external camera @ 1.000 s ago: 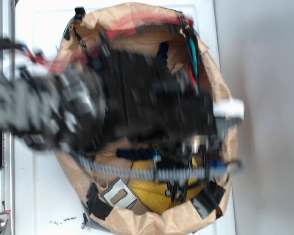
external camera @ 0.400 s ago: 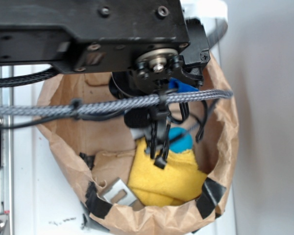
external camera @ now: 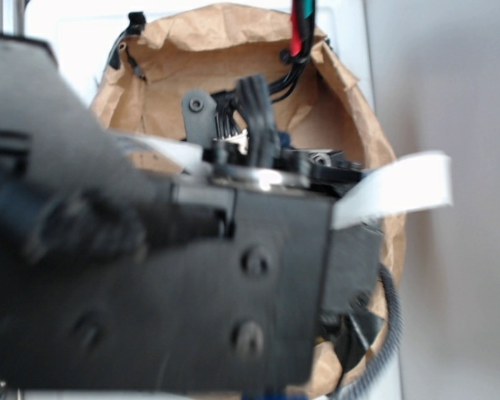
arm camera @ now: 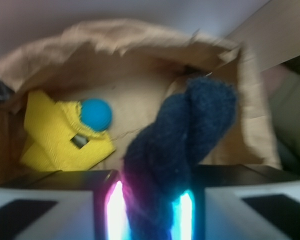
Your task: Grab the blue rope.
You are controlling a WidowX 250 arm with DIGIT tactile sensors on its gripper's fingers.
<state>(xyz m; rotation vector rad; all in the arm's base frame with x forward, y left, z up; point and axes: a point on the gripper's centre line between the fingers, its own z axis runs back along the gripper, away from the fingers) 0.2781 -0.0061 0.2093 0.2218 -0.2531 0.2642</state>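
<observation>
Down at the bottom of my wrist view the gripper [arm camera: 152, 212] is clamped on the blue rope [arm camera: 182, 135]; the thick navy twist sits right between the two fingers, lit pink on one side and cyan on the other, and it rises out of them and leans off to the right; its fuzzy upper end shows against the far wall of the paper bag [arm camera: 140, 37]; everything is a bit soft and blurred, so I can't make out the rope's tips.

Behind the rope, on the bag floor to the left, lies a yellow cloth [arm camera: 50, 132]; a small light-blue ball [arm camera: 96, 114] rests on its upper right corner, well apart from the rope; I also see a little dark tab on the cloth just below the ball, can't tell what it is.

From the exterior camera I mostly get the arm [external camera: 167, 292]; its big black body fills the lower left and hides most of the bag [external camera: 221, 33], rope and fingers included; only the bag's crumpled brown rim and back wall show up top; a gray braided cable [external camera: 387, 321] curves down the lower right edge of the bag; a white strip [external camera: 400, 187] sticks out to the right across the rim.
</observation>
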